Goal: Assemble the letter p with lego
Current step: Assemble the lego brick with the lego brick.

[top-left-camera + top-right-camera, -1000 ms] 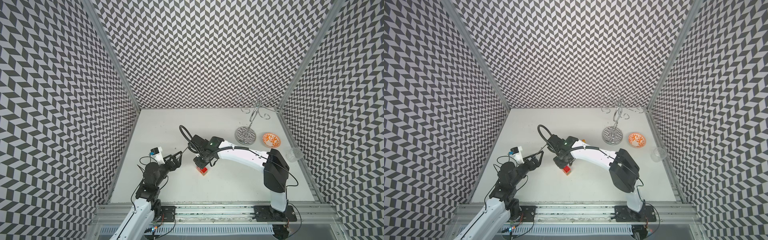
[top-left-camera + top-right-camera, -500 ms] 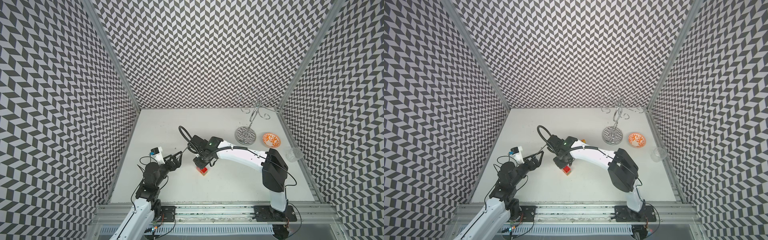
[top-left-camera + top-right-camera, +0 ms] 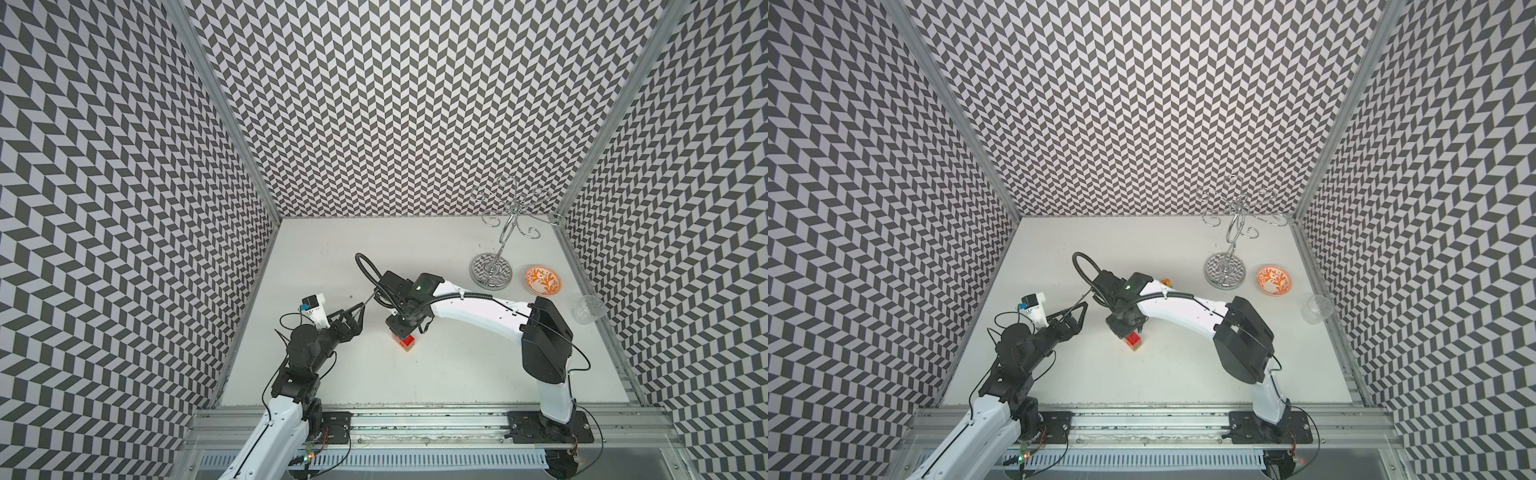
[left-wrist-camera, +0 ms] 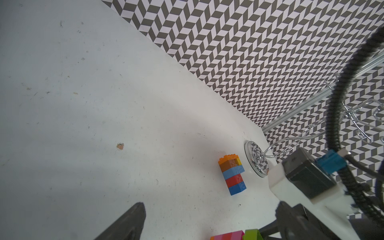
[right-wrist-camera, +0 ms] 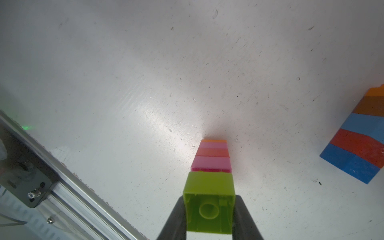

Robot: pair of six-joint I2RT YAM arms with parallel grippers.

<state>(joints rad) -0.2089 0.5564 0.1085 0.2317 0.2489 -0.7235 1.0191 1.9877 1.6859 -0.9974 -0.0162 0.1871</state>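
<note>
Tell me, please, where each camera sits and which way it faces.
Both top views: high over the rail, looking down on the table, left arm and right arm.
Left wrist: on its arm, faces the blue-red stack; both fingers of the left gripper show.
Right wrist: looks past the right gripper, closed on the lime brick.
Wrist views share the blue-red stack.

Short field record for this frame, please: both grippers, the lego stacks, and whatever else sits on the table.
left gripper: open, empty, over the table
right gripper: shut on the lime brick, which ends a pink and orange stack
second stack: orange, brown, light blue, red, blue; lying on the table, apart from both grippers
other items: metal stand, orange patterned bowl, clear cup, all beyond the right arm
letter p: not yet formed; two separate stacks
</note>
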